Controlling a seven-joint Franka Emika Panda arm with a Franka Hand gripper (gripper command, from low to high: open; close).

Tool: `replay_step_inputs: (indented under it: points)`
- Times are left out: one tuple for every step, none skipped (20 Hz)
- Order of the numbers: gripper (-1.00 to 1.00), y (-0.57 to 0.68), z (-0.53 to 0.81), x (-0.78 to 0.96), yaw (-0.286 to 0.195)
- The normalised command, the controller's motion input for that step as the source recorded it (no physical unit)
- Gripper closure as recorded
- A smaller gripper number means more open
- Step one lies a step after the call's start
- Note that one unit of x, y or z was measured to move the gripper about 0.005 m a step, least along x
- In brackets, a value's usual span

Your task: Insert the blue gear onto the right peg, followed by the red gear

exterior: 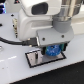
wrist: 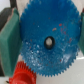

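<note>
My gripper [exterior: 53, 49] is shut on the blue gear [exterior: 54, 49], holding it low over the black-framed grey plate [exterior: 35, 60]. In the wrist view the blue gear [wrist: 47, 37] fills most of the picture, a toothed disc with a dark centre hole, held between the green finger pads [wrist: 7, 42]. The red gear [wrist: 22, 74] shows beside and partly under the blue gear's rim; only part of it is seen. The right peg is hidden by the gear and gripper.
The plate lies on a white table [exterior: 20, 72]. A black cable [exterior: 12, 40] loops from the arm on the exterior view's left. Dark equipment stands behind the arm.
</note>
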Motion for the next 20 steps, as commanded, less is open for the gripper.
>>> replay_step_inputs:
  points:
    - [1.0,0.0,-0.27,0.18,0.0]
    - [1.0,-0.01,-0.25,0.09,0.0]
    - [1.0,0.0,-0.25,0.1,0.0]
    - [1.0,0.01,-0.2,0.1,0.0]
    - [1.0,0.03,-0.14,0.07,0.0]
    - [1.0,0.04,-0.11,0.05,0.0]
    - [1.0,0.05,-0.05,0.03,0.0]
    - [1.0,0.06,-0.04,0.03,0.0]
    - [-1.0,0.07,0.06,0.0,0.0]
    - [-1.0,0.08,0.09,-0.01,0.0]
    - [-1.0,0.1,0.17,-0.02,0.0]
    - [-1.0,0.11,0.31,-0.06,0.0]
    - [-1.0,0.11,0.35,-0.08,0.0]
    - [-1.0,0.12,0.42,-0.11,0.0]
    - [-1.0,0.1,0.44,-0.15,0.0]
    - [-1.0,0.1,0.47,-0.16,0.0]
    - [-1.0,0.09,0.49,-0.2,0.0]
    - [-1.0,0.08,0.48,-0.16,0.0]
    - [-1.0,0.1,0.48,-0.13,0.0]
    - [-1.0,0.11,0.42,-0.16,0.0]
